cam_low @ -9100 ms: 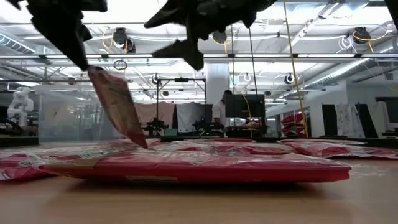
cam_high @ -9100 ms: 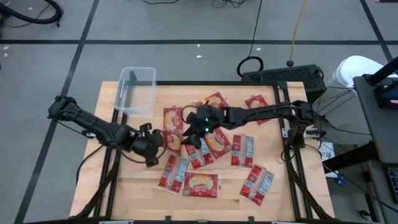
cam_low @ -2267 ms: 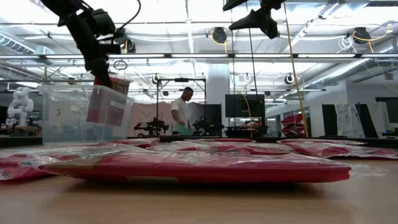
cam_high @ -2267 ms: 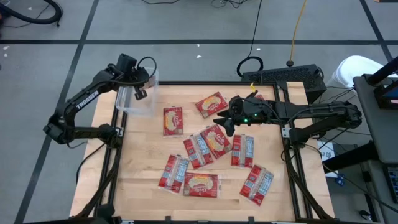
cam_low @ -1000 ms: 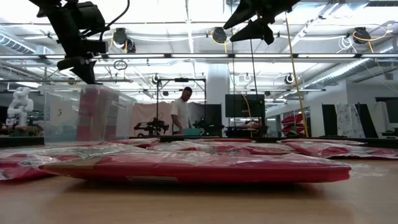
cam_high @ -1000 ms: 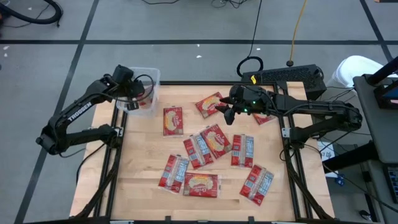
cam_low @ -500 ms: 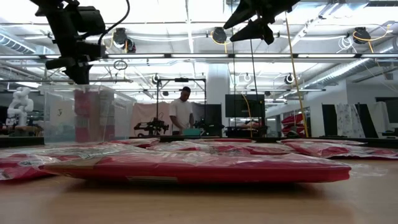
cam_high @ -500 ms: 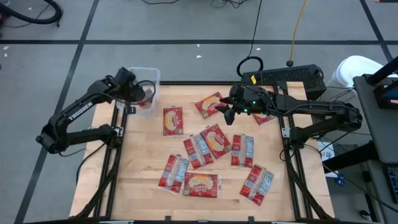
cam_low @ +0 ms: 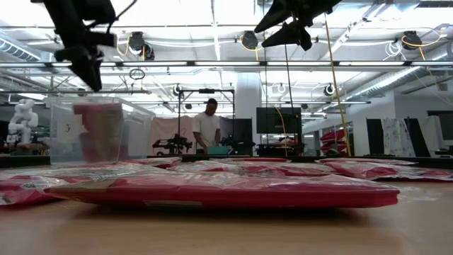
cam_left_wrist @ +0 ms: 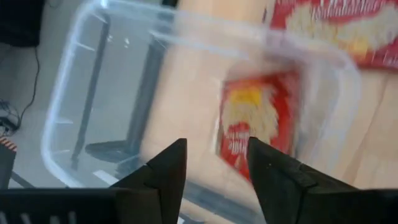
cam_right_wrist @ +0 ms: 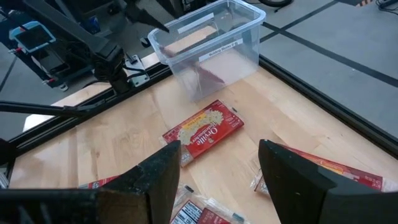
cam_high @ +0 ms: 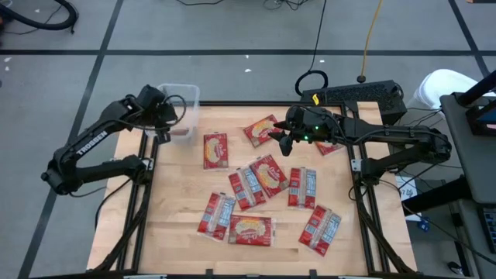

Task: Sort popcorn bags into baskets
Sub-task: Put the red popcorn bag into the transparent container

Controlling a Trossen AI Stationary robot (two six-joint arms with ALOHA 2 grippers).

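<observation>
The clear plastic basket (cam_high: 178, 97) stands at the table's far left corner. One red popcorn bag (cam_low: 99, 131) is inside it, roughly on end; the left wrist view shows this bag (cam_left_wrist: 258, 118) blurred. My left gripper (cam_left_wrist: 214, 165) hangs open just above the basket (cam_left_wrist: 93, 99), clear of the bag. Several more popcorn bags (cam_high: 267, 177) lie flat across the middle of the table. My right gripper (cam_high: 277, 139) hovers open high above the far-centre bag (cam_high: 262, 130), with nothing between its fingers (cam_right_wrist: 155, 180).
A black computer case lies just beyond the table's far right edge. Bare wood (cam_high: 174, 194) shows along the table's left side and near edge. A person (cam_low: 207, 131) stands at benches in the room beyond.
My left gripper has let go of the popcorn bag and risen above the basket, drawing slightly toward the table's left edge. The bag, held upright inside the basket a second ago, now sits lower in it, apart from the fingers.
</observation>
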